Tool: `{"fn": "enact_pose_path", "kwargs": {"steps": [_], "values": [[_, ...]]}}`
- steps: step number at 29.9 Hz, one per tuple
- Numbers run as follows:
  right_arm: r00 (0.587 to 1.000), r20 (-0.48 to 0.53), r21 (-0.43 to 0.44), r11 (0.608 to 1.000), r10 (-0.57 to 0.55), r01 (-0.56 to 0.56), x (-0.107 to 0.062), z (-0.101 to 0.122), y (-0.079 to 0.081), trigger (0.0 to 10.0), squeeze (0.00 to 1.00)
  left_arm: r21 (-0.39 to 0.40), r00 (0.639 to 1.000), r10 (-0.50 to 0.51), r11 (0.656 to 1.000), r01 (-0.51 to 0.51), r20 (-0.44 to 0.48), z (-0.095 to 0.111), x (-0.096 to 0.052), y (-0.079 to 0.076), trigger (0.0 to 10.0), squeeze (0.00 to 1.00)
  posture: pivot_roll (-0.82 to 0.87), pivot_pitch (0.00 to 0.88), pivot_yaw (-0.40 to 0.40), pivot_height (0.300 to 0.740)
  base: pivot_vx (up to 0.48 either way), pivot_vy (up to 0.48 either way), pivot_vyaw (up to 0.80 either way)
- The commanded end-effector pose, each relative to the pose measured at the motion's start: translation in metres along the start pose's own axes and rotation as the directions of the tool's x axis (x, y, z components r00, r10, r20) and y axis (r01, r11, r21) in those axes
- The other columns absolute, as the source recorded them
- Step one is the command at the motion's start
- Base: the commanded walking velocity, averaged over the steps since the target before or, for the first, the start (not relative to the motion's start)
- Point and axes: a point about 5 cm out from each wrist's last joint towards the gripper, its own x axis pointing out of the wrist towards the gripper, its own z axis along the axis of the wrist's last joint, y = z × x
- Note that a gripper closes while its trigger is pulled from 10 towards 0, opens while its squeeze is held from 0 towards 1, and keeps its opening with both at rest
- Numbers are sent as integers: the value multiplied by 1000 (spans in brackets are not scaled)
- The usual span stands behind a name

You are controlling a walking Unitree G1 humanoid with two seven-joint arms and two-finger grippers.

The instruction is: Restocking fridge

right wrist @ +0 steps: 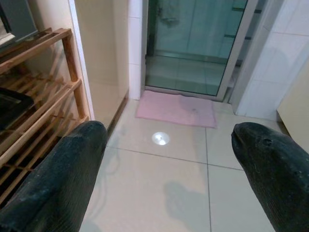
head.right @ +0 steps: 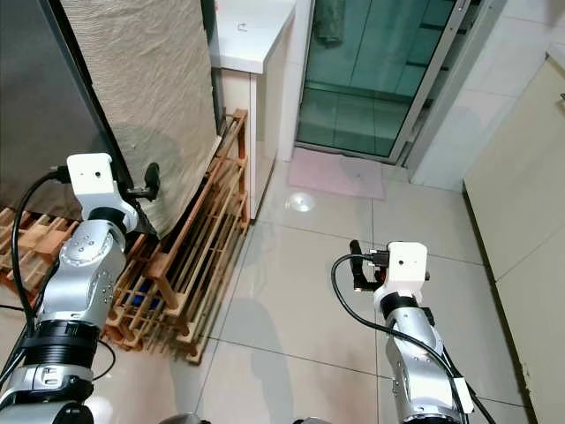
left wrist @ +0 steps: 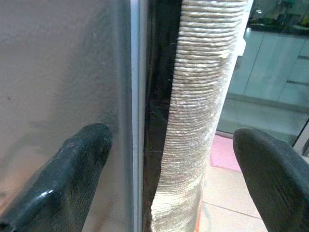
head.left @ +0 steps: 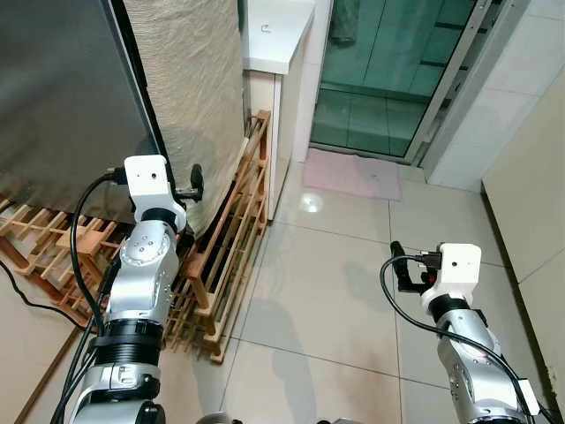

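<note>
fridge [head.left: 62,97], tall, long axis upright, at the robot's left; its grey steel door face fills the upper left of the head views, and its side is draped with a beige ribbed cloth [head.left: 190,88]. a dark vertical seam runs between door edge and cloth in the left wrist view. no readable brand, label or writing on the door.

left gripper [head.left: 187,184] raised at the fridge's front corner, fingers spread apart, gripping nothing; in the wrist view one finger [left wrist: 72,174] lies before the steel face, the other on the far side of the cloth.

right gripper [head.left: 399,265] held low over the tiled floor [head.left: 335,291], well apart from the fridge, fingers spread wide and empty.

surroundings: wooden slatted rack [head.left: 221,265] lying along the fridge's base and beside it, near the left arm; white counter [head.left: 278,35] just behind the fridge; pink mat [head.left: 353,175] before a green-glass sliding door [head.left: 388,71]; a round light spot on the floor near the mat; black cables trailing from both wrists.
</note>
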Motion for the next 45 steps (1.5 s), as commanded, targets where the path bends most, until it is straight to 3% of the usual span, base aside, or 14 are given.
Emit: {"fn": "enact_pose_path", "kwargs": {"steps": [1, 8, 17, 24, 45], "values": [[1000, 0, -13, 1000, -16, 16, -3, -2, -6, 10000, 0, 41, 999, 16, 999, -17, 28, 4, -2, 4, 10000, 0, 18, 0, -37, 740, 0, 0, 0], [1000, -4, -16, 1000, -14, 14, -2, -2, -7, 10000, 0, 57, 999, 22, 998, -23, 29, 4, -5, 11, 10000, 0, 26, 0, -43, 740, 0, 0, 0], [1000, -4, -16, 1000, -9, 9, -1, -2, -6, 10000, 0, 30, 997, -69, 997, 68, 43, 10, -12, -8, 10000, 0, 27, 0, -38, 740, 0, 0, 0], [1000, -12, -17, 1000, -12, 11, -1, -4, -7, 10000, 0, 49, 996, -84, 995, 82, 40, 11, -20, -8, 10000, 0, 37, 2, -38, 740, 0, 0, 0], [1000, 1, -20, 1000, -17, 17, 1, -3, -7, 10000, 0, 23, 994, -105, 994, 105, 42, 13, -10, -22, 10000, 0, 18, 0, -30, 740, 0, 0, 0]]}}
